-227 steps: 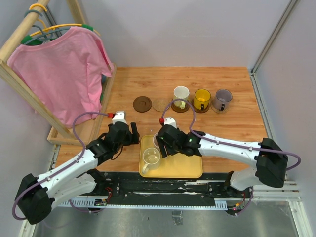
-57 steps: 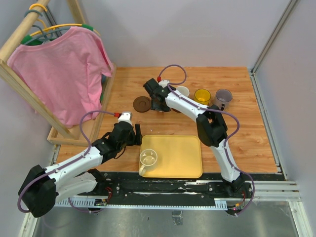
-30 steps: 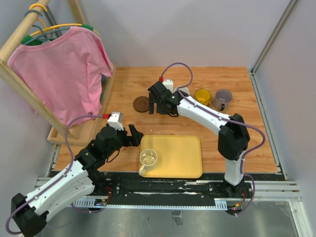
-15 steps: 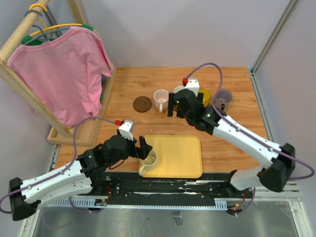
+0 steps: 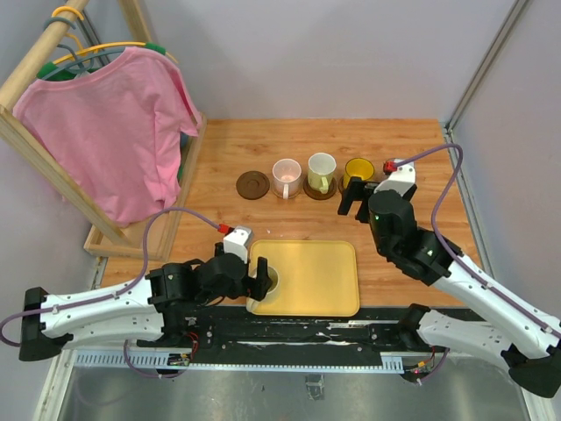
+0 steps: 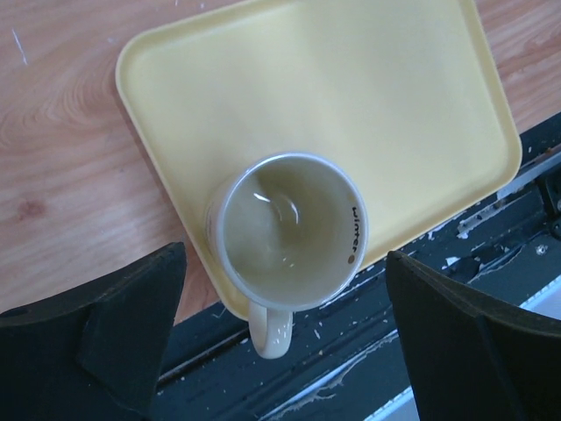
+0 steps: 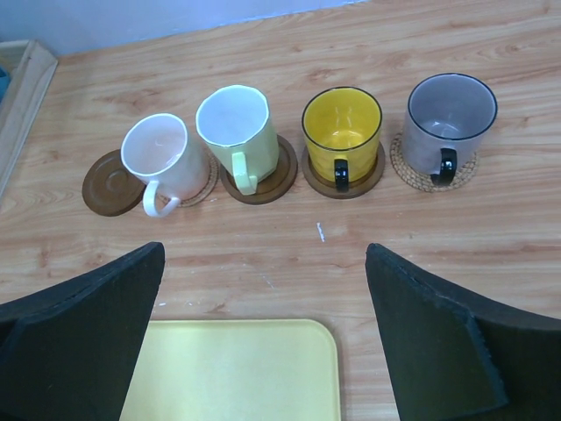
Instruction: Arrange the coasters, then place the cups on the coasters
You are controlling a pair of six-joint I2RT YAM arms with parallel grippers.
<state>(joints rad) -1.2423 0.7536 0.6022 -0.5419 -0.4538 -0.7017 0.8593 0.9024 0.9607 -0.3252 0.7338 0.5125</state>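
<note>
Cups on coasters number four, in a row beyond the yellow tray; the dark coaster at that row's left end is bare, and the cream mug sits on the tray's near-left corner between the left gripper's spread fingers, ungrasped, while the right gripper hangs open and empty.
</note>
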